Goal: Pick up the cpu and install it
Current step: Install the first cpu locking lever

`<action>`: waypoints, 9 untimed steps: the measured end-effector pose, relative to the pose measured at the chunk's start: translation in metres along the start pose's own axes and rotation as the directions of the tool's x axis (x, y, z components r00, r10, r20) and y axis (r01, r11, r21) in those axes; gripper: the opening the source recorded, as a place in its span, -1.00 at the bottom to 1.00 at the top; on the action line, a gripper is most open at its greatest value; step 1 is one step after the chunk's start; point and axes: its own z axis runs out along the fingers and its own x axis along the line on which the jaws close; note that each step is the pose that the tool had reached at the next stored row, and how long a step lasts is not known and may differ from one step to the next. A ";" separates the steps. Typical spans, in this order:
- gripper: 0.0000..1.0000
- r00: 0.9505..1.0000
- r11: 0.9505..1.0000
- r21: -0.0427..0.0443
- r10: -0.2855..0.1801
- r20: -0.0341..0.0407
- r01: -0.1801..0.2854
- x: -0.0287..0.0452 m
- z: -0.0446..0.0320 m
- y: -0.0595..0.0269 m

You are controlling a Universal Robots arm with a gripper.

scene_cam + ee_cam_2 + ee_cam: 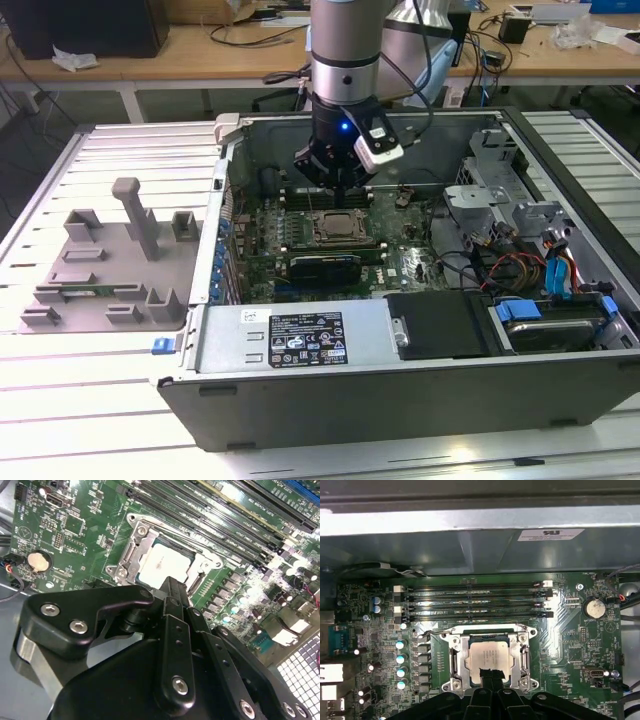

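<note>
In the exterior view, the arm (pixel 345 60) is seen reaching down into the open case (pixel 300 400), with the gripper (pixel 337 188) held just above the board (pixel 270 235). The cpu (pixel 337 228) lies flat in the socket frame (pixel 312 232), directly under the gripper and a little apart from it. A grey fixture (pixel 100 270) lies outside the case, on the exterior view's left.

In the second wrist view, the gripper (pixel 172 584) is seen from behind. Its fingers are drawn together and nothing is seen held between them. The cpu (pixel 161 562) sits square within the socket frame (pixel 131 545), its pale top bare. The fingertips overlap the cpu's nearer edge in this view. Whether they touch it cannot be told. The memory slots (pixel 240 515) run past the far side of the socket frame.

In the first wrist view, the narrow fingertips of the gripper (pixel 490 674) are seen over the near edge of the cpu (pixel 489 656). The cpu is ringed on all sides by the socket frame (pixel 454 655), with the memory slots (pixel 470 600) beyond it.

The placing step is judged to be in hand or just done, since the cpu appears level in its seat. Whether it is fully seated or latched cannot be told. Any move made from here calls for a straight vertical path, so that the cpu is not dragged or tilted and the socket frame is not struck.
</note>
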 end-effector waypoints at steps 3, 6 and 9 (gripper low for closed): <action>-0.79 1.000 1.000 0.000 0.000 0.000 0.000 0.0093 -0.0001 -0.0004; -0.79 1.000 1.000 0.000 0.000 0.000 0.000 0.0144 -0.0001 -0.0007; -0.79 1.000 1.000 0.000 0.000 0.000 0.000 0.0197 -0.0001 -0.0009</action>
